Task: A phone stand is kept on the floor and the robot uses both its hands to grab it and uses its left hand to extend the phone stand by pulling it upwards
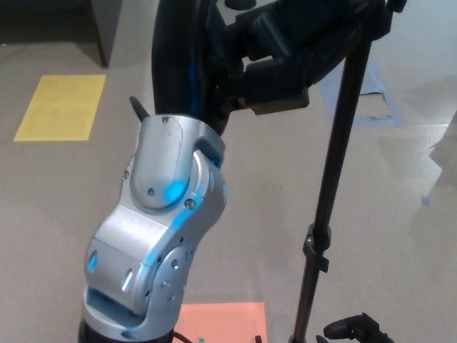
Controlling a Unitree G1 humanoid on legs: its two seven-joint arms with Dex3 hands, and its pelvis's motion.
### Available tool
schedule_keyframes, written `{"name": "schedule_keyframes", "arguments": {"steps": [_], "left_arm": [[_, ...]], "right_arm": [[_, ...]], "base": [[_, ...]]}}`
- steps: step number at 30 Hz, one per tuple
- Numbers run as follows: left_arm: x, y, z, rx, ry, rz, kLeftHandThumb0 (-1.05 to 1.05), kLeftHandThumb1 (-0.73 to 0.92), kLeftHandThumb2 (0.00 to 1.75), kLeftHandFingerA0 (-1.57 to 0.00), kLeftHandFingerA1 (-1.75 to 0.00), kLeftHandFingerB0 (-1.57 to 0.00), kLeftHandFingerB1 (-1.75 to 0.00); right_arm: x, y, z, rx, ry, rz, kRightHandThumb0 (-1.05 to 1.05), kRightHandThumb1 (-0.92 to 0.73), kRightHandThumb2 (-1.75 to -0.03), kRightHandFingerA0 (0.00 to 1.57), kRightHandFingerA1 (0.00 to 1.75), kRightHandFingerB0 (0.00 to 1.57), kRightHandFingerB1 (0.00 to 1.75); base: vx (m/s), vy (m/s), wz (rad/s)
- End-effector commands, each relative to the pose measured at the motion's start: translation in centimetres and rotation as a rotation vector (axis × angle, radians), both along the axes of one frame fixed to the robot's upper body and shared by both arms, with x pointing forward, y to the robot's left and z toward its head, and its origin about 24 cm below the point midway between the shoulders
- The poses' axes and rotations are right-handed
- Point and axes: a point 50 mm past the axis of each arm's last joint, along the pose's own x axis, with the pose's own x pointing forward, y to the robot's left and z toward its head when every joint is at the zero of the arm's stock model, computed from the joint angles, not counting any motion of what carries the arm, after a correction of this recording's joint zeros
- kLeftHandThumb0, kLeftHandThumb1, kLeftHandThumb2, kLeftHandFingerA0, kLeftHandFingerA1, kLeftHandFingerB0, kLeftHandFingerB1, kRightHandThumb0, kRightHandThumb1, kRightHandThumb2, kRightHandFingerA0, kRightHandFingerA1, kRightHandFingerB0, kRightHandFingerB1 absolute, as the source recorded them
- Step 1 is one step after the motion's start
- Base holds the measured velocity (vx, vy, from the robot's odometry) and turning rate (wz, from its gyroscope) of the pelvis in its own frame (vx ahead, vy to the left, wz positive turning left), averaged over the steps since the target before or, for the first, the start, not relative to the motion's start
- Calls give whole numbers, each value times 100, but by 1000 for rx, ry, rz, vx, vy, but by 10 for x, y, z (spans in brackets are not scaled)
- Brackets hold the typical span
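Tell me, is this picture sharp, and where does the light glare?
Head view: mostly sharp; the left hand at the top is dark and slightly soft. A pale sheen of glare lies on the floor right of the phone stand, and blue light glows on the silver wrist.

A glossy beige floor [64, 207] carried a yellow rectangle [61, 107], an orange patch [221, 321] and blue tape [371, 96].

stand top [357, 43] cropped, base too (bottom edge)
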Motion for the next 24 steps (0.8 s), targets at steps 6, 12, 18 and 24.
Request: {"name": "schedule_keyframes", "arguments": {"steps": [6, 12, 18, 24], "left_arm": [[-41, -29, 72, -9, -289, -154, -69, 54, 57, -48, -78, -46, -47], [-46, -27, 61, 140, -239, -231, -94, 52, 95, 0, -5, 0, -3], [-47, -26, 57, 143, -215, -215, -95, 61, 60, 0, -18, 0, -18], [-42, -18, 37, 138, -110, -229, -97, 53, 96, 0, 0, 0, -5]], "right_arm": [[-18, -23, -10, -49, 55, -54, -36, -72, -55, 55, 171, 53, 157], [-16, -23, -9, -68, 55, -55, -37, -71, -56, 56, 169, 54, 155], [-17, -22, -10, -33, 52, -73, -37, -71, -55, 57, 171, 55, 156], [-14, -19, -5, -88, 10, 39, -58, -63, -60, 65, 54, 49, 44]], "base": [[0, 0, 0], [0, 0, 0], [0, 0, 0], [0, 0, 0]]}}
